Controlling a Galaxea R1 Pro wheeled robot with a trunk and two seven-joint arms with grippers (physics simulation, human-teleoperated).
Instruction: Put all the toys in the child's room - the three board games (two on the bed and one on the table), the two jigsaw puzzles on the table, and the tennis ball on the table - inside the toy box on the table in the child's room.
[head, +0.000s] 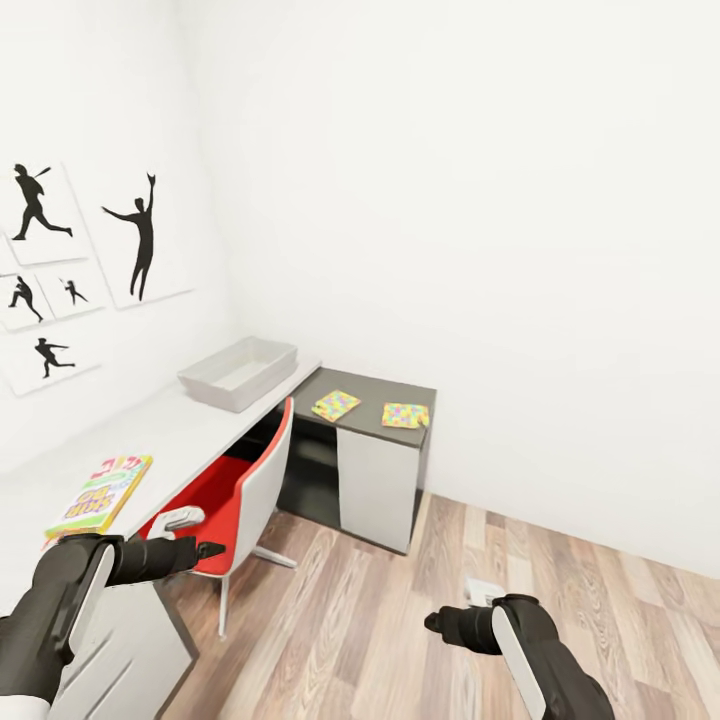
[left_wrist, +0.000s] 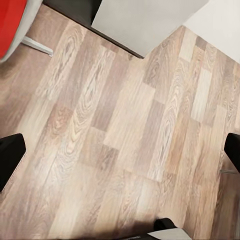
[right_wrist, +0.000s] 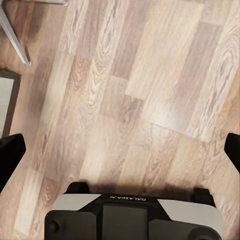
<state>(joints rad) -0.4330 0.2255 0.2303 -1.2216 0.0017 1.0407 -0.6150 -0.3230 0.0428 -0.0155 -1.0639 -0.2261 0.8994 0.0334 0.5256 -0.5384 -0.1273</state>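
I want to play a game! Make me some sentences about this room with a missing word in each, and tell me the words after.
1. The two jigsaw puzzles lie on the lower, ____ grey part of the table.
2. The chair tucked under the table has a ____ seat.
3. The toy box has ____ toys inside it.
4. The floor is made of ____ planks.

Missing words: dark; red; no; wood
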